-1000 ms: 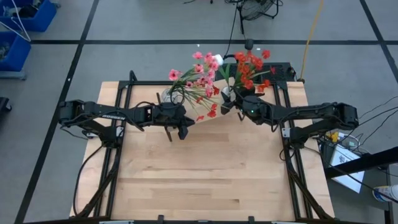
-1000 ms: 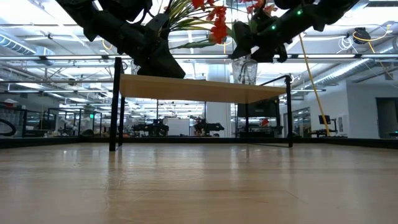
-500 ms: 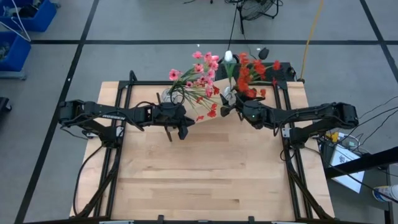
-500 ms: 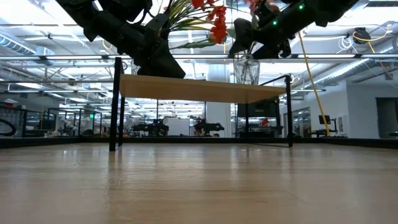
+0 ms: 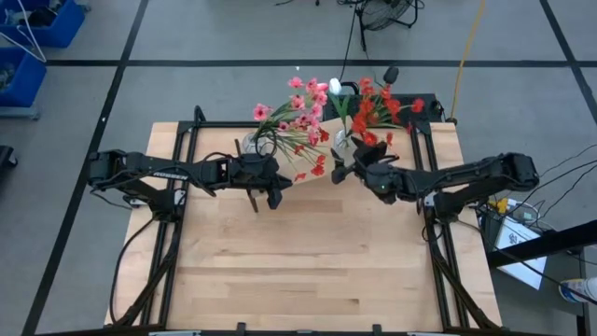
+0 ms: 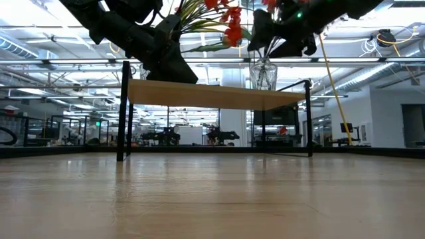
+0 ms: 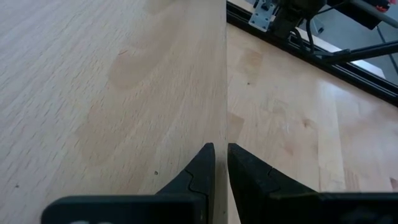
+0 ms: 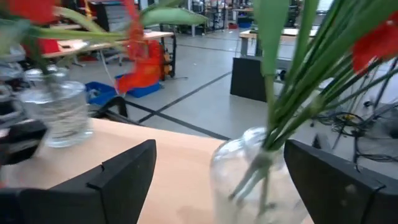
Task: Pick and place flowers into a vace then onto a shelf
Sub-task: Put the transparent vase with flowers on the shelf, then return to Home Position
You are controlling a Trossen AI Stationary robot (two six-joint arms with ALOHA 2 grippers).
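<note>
A clear glass vase [image 8: 249, 174] stands by its base on the pale shelf [image 6: 212, 96]. It holds red flowers [image 5: 378, 103] and a white bud. My right gripper [image 8: 230, 174] is open and level, with one finger on each side of the vase and a gap at each; in the high view the right gripper [image 5: 341, 168] is just near of the vase [image 5: 343, 142]. A second vase [image 5: 250, 145] with pink flowers [image 5: 298, 112] stands on the shelf's left part. My left gripper [image 7: 221, 165] is slightly open and hovers over the shelf's near edge, holding nothing.
Black frame rails [image 5: 424, 201] run along both sides of the table. The wooden tabletop [image 5: 308, 261] lies bare of objects near of the shelf. The second vase [image 8: 56, 112] shows beyond my right gripper's finger. The shelf stands on thin black legs [image 6: 123, 113].
My right gripper has swung toward the table's near edge and a little up, staying around the right vase. The red flowers and the white bud have swayed, the vase staying on the shelf. My left arm has kept still.
</note>
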